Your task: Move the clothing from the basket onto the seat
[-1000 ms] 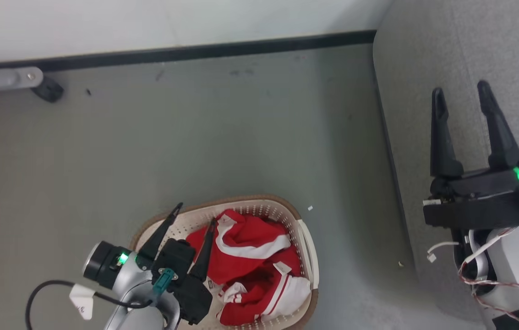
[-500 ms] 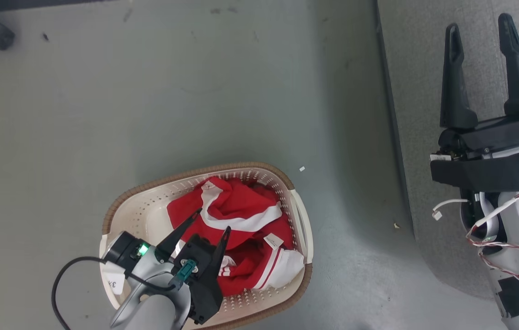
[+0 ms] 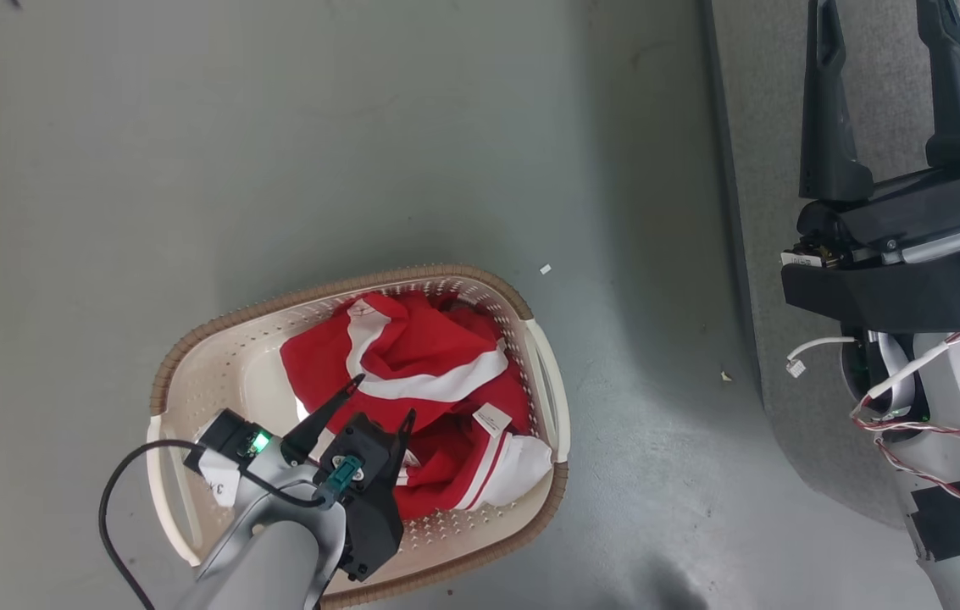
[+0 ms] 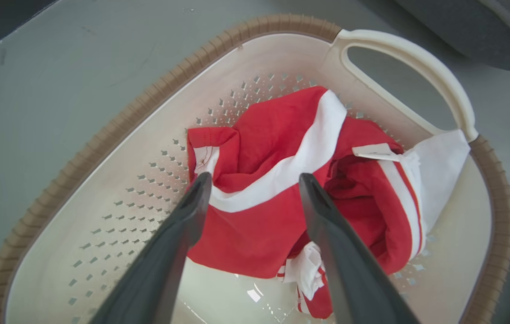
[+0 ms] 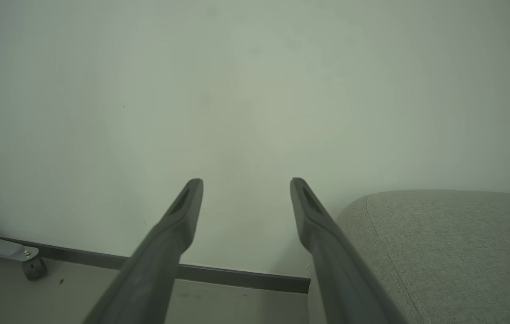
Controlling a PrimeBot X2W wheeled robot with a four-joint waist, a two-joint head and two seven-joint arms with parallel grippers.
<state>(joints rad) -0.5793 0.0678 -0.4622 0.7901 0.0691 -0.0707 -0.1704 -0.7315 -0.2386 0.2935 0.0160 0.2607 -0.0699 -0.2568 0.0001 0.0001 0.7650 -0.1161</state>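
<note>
Nearest, the left claw (image 3: 385, 396) hangs inside the outline of the oval cream-white perforated plastic basket with a brown rim (image 3: 217, 381), over its near-left part, with its two dark fingers spread wide and nothing between them. Just beyond and below the tips lies the clothing (image 3: 412, 356) – soft red sports garments with white stripes and panels, bunched in the right half of the basket, with one white corner against the right-hand handle. Seen from the left wrist, the left claw (image 4: 255, 176) straddles the topmost red fold, and a broad white stripe of the clothing (image 4: 245, 234) crosses the gap between the fingers. The heap's long axis runs roughly along the basket's length, and the basket's (image 4: 124, 180) left half shows bare floor. I cannot tell whether the tips touch cloth yet. By my judgement a short drop and a squeeze would gather that fold.

Farther right, across bare grey floor (image 3: 361, 127), stands the large grey woven-fabric seat (image 3: 759, 169), with no clothing on the part shown. The right claw (image 3: 878, 51) is over it, likewise spread and empty – well apart from the basket, so the left arm is plainly the nearer.
</note>
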